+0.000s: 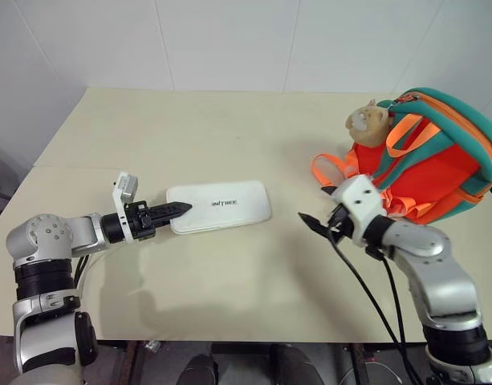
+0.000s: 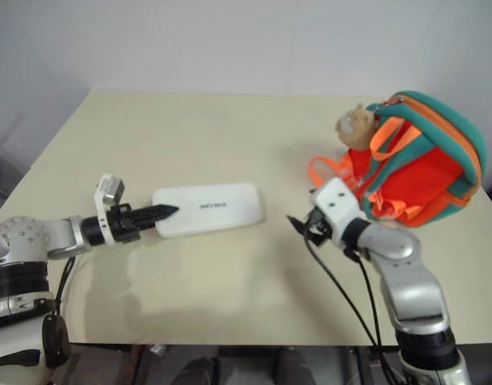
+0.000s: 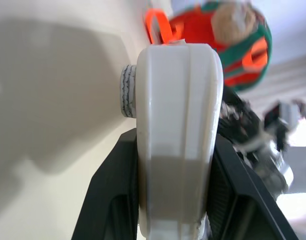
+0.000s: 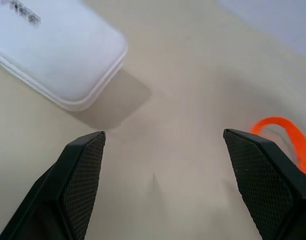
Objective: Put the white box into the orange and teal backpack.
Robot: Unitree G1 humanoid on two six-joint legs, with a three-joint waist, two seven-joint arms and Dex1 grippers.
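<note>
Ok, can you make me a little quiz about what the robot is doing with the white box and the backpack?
1. True or false: the left gripper is clamped on one end of the white box.
2. Where does the orange and teal backpack sit: A) on the robot's right, B) on its left, C) on the floor?
3. Fill in: the right gripper has its fingers wide ____ over the table.

Key: 1 true; 2 A; 3 open.
</note>
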